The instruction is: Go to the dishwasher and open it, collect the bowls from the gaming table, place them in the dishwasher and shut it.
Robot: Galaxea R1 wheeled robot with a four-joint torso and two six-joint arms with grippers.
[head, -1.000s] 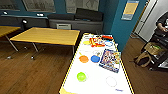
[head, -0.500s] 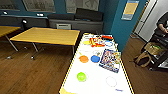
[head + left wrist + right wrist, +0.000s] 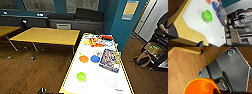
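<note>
**Bowls sitting on the games worktop**

On the gaming table (image 3: 100,80), the lime-green bowl (image 3: 81,76) sits near the front edge, orange bowl (image 3: 83,59) and blue bowl (image 3: 95,58) side by side further back, next to a board-game box (image 3: 110,60). Another orange bowl (image 3: 201,87) shows close to the right wrist camera; can't tell what either arm's fingers are doing.
</note>
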